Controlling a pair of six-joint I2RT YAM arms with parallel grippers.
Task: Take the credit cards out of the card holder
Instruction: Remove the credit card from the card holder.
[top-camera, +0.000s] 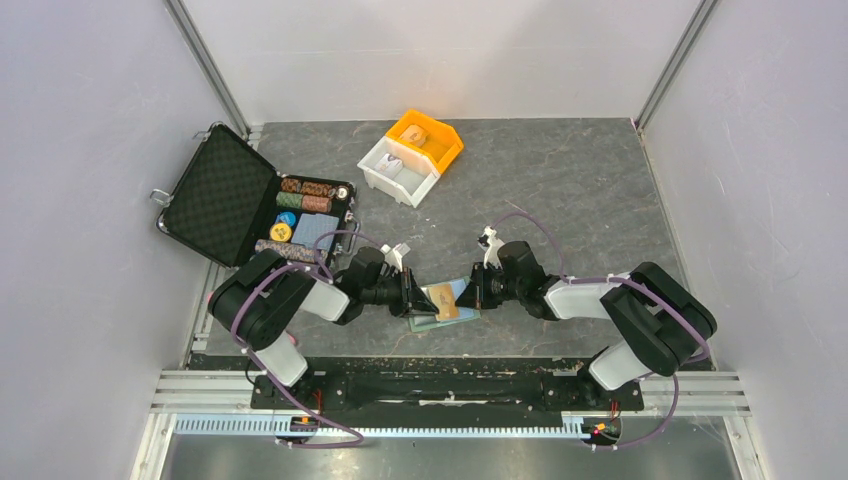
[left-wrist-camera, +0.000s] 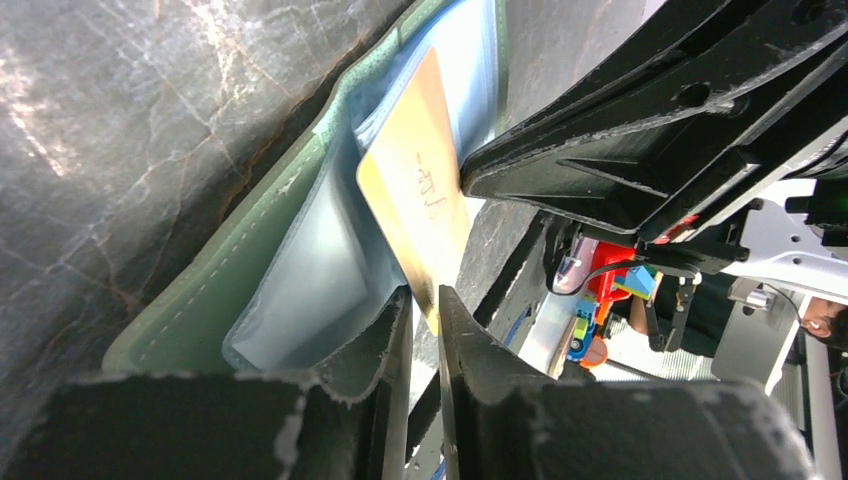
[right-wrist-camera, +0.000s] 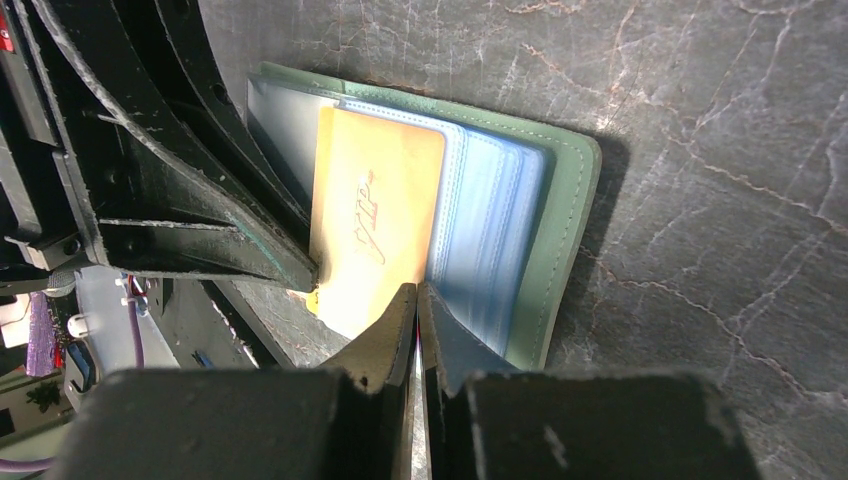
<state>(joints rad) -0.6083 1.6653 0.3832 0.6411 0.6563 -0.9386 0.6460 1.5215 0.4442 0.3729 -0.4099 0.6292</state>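
The orange-tan plastic credit card (right-wrist-camera: 375, 220) lies partly drawn out of the pale sage-green bifold card holder (right-wrist-camera: 565, 260). The holder is spread open on the dark marbled table (right-wrist-camera: 700, 150), between the two grippers and just ahead of the arm bases. One end of the card juts past the holder's edge. The other end sits among the clear plastic pockets (right-wrist-camera: 490, 230), which look bluish; I cannot tell whether a second card is inside them.

The left gripper (left-wrist-camera: 425, 300) has the card's free corner between its jaws. They stand nearly together with a sliver of gap, so I cannot tell whether they already bite. The right gripper (right-wrist-camera: 417, 292) is closed, its tips resting on the holder beside the card's long edge, apparently pinning it down.

The step in hand looks like pulling this first card free. To do it well, the left jaws should pinch the card alone and not the pocket film. The pull should run along the card's length, flat with the pocket. The right tips should press on the holder, not on the card, or the card will bind and drag the holder along.

The open black foam-lined case (top-camera: 215, 195) sits well apart.
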